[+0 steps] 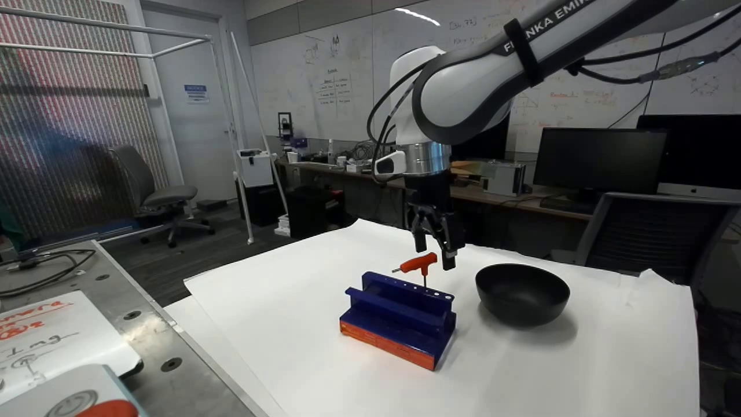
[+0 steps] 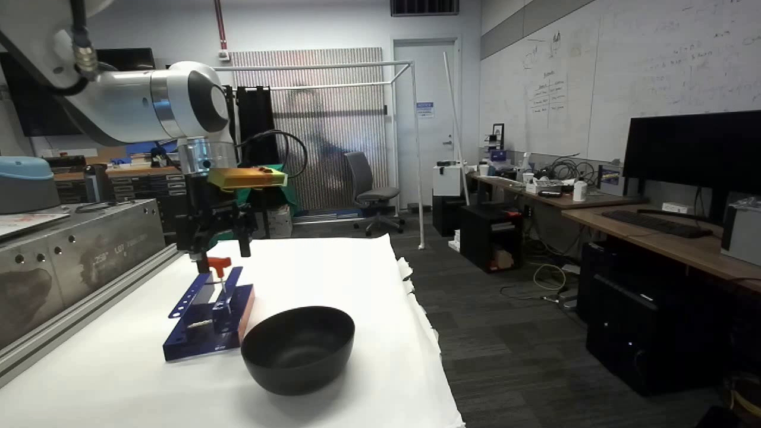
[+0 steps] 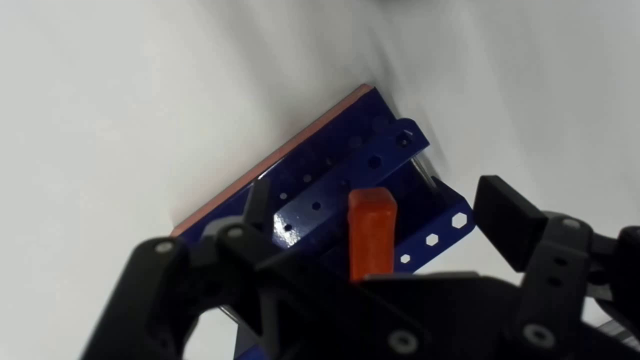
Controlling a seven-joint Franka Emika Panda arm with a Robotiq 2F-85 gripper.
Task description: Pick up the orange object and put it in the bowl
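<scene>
The orange object (image 1: 414,264) is an orange-red T-shaped handle with a thin metal shaft, standing in the blue rack (image 1: 399,315). It also shows in an exterior view (image 2: 220,264) and in the wrist view (image 3: 372,235), where its lower end is hidden by the gripper body. My gripper (image 1: 435,253) is open, pointing down over the rack. Its fingers stand wide apart on both sides of the handle in the wrist view (image 3: 381,210), with gaps on each side. The black bowl (image 1: 523,304) sits upright beside the rack; it also shows in an exterior view (image 2: 297,374).
The blue rack, with an orange base strip, also shows in an exterior view (image 2: 205,345) and stands on a white-covered table (image 1: 289,301). A metal bench edge (image 1: 173,359) runs along one side of the table. A chair (image 1: 660,237) and desk with monitors (image 1: 599,159) stand behind.
</scene>
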